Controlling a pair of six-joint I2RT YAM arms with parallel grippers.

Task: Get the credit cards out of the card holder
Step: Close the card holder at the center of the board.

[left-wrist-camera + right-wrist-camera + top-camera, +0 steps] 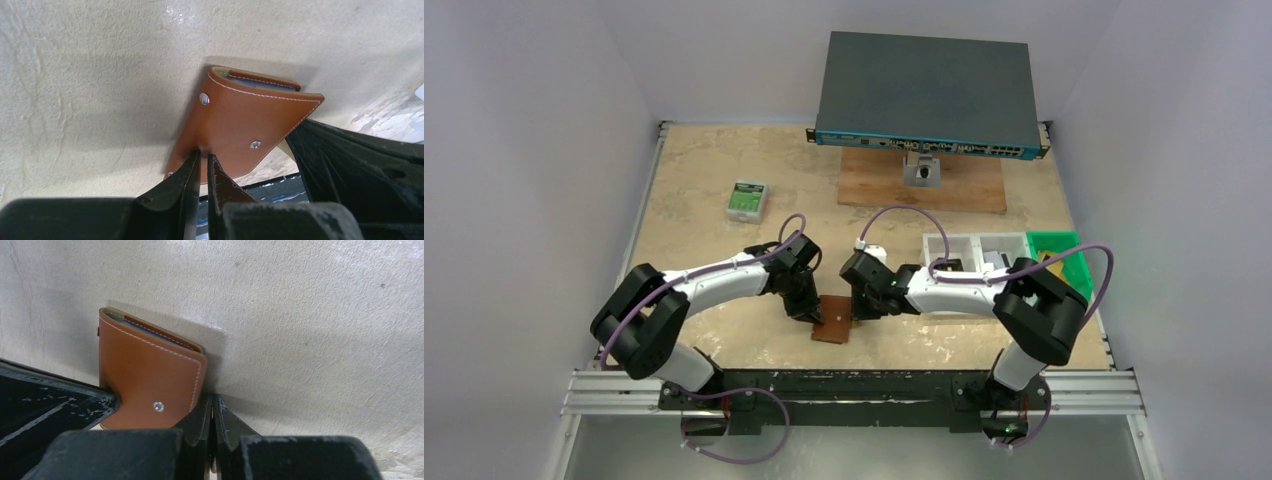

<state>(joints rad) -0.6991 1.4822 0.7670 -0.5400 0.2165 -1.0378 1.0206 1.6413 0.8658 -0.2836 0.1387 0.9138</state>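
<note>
While folded, near the front edge of the mottled table point(714, 170), card holder point(831, 322) shows smooth tan leather, white stitching; left end effector point(202, 165) pinches its edge, right end effector point(212, 410) closed at its corner, grasp unclear.

Card holder point(830, 322) on table point(694, 240), btwn left jaws & right jaws.

The left arm point(714, 280) and right arm point(959, 290) have white shells between bulky black joints; a purple cable point(1074, 247) loops along each; pincer fingers point(185, 185) are scuffed black.
</note>
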